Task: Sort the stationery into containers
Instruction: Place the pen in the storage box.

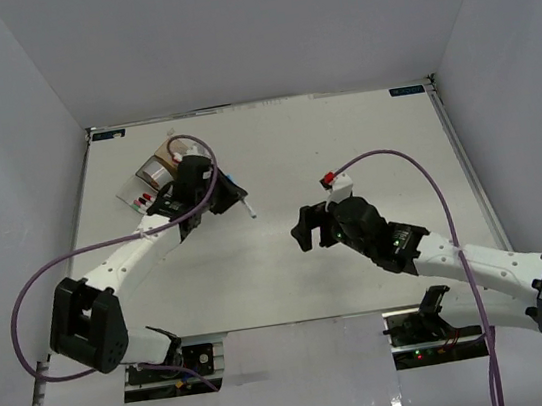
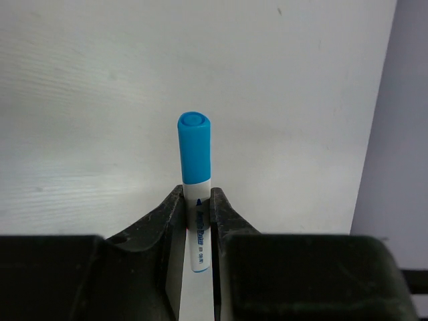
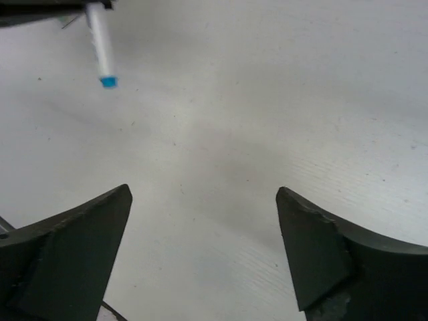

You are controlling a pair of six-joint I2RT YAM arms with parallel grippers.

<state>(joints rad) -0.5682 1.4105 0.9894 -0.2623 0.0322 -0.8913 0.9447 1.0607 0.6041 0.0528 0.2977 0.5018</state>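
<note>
My left gripper (image 1: 222, 198) is shut on a slim white marker with a blue cap (image 1: 243, 203), just right of the cluster of small containers (image 1: 141, 193). In the left wrist view the fingers (image 2: 170, 214) pinch the marker's white barrel and the blue cap (image 2: 194, 147) sticks out ahead of them. A silvery tape ring (image 1: 153, 169) sits among the containers. My right gripper (image 1: 303, 227) is open and empty over bare table at the centre. In its wrist view (image 3: 204, 200) the marker's other end (image 3: 101, 47) shows at the top left. The other markers are mostly hidden by my left arm.
The white table (image 1: 343, 142) is walled at the back and on both sides. Purple cables loop from both arms. The containers stand near the far left corner, partly under my left wrist.
</note>
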